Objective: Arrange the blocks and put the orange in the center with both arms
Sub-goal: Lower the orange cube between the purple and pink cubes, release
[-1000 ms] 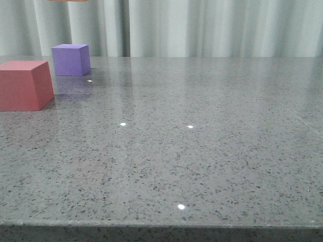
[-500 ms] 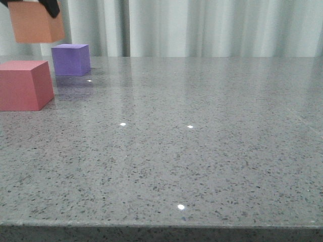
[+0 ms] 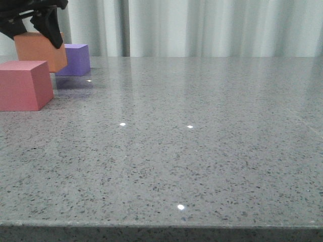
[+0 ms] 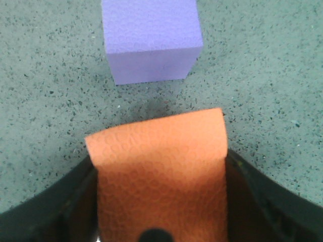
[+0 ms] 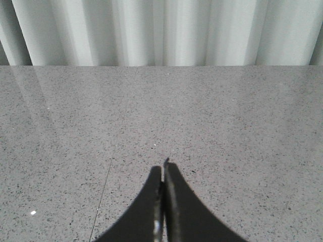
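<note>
Lower than half a second ago, the orange cube now hangs in the left gripper at the far left of the front view, its bottom edge down behind the top of the red cube, where before it was up against the curtain. The dark fingers clamp its upper part. The purple cube sits just behind and to the right, partly covered by the orange one. Both resting cubes stand on the grey speckled table.

From the left wrist, the orange cube fills the space between the two black fingers, pinched on both sides and raised over the table. The purple cube lies beyond it, apart.

From the right wrist, the right gripper hovers above bare table with its fingertips pressed together, holding nothing.
</note>
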You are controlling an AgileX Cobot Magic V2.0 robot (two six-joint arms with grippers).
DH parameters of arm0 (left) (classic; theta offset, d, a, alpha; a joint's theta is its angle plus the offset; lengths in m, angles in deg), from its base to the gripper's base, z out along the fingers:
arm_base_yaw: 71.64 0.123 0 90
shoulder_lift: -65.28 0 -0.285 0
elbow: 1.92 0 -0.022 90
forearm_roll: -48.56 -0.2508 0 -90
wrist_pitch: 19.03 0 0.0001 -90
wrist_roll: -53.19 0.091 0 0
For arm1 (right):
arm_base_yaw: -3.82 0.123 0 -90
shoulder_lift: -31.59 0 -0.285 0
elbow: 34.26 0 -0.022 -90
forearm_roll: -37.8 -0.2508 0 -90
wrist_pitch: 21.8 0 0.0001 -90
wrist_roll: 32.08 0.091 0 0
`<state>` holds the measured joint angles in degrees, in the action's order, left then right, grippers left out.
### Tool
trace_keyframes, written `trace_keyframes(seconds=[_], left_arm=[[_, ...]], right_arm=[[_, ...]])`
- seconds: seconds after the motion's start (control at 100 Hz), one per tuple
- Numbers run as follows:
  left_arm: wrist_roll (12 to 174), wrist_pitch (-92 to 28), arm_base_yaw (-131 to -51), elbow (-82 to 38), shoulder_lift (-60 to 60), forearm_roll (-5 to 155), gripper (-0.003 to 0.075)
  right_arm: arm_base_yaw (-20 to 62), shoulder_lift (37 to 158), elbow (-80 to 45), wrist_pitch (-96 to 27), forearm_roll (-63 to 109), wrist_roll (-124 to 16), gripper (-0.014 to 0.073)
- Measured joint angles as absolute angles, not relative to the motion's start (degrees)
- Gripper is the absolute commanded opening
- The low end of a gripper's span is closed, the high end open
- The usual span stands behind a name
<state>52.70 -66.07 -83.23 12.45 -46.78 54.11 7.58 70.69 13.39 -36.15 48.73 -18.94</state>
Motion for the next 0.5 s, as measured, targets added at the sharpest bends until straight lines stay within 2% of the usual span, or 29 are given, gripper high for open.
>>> trace_keyframes(seconds=[0.39,0.46,0.5], left_arm=[[52.75,-64.48,-83.23,11.84,-50.01,55.49,0.0242],[52.75,-64.48,-83.23,11.84,-50.38,55.61,0.0259],[52.75,-64.48,-83.19,11.84,-50.51,55.61,0.0295]], right_arm=[[7.58,70.69,13.39,-36.15,48.73,-18.94,-0.0069],[7.58,70.69,13.39,-36.15,48.73,-18.94,-0.0069],[7.58,70.69,13.39,-36.15,48.73,-18.94,-0.0069]])
